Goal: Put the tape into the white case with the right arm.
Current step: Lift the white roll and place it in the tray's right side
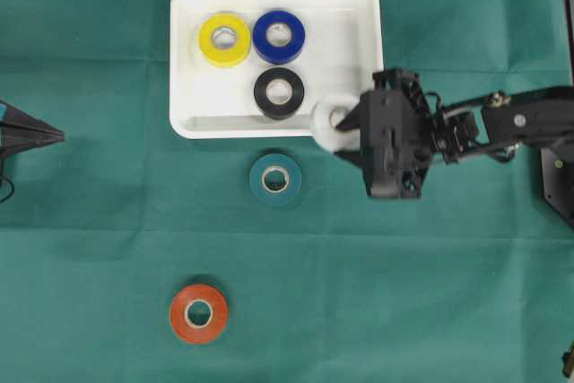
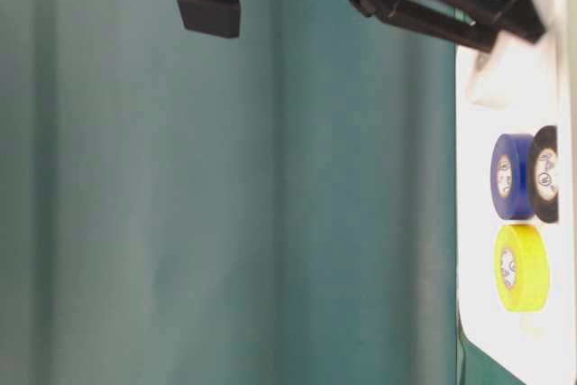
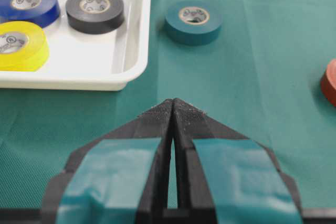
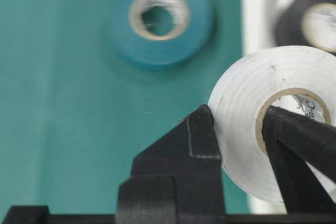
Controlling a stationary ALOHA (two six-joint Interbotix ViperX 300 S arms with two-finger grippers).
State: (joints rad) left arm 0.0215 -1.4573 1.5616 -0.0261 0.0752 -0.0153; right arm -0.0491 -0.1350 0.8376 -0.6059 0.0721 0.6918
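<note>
The white tape roll [image 1: 330, 123] hangs in the right gripper [image 1: 348, 123], clenched through its wall: one finger sits inside the cardboard core, the other presses the outer face, as the right wrist view shows. In the overhead view the roll sits over the lower right corner of the white case [image 1: 363, 6], straddling the rim, so the open floor of the case lies up and to the left of it. The yellow roll [image 1: 224, 39], blue roll [image 1: 278, 36] and black roll [image 1: 279, 92] already lie inside; the black one is nearest. The teal roll [image 1: 275, 179] and orange roll [image 1: 198, 312] remain on the green cloth [image 1: 430, 293]. The left gripper [image 3: 172, 113], pressed closed and empty, rests well apart at the left edge. The roll is above the rim rather than resting on it.
</note>
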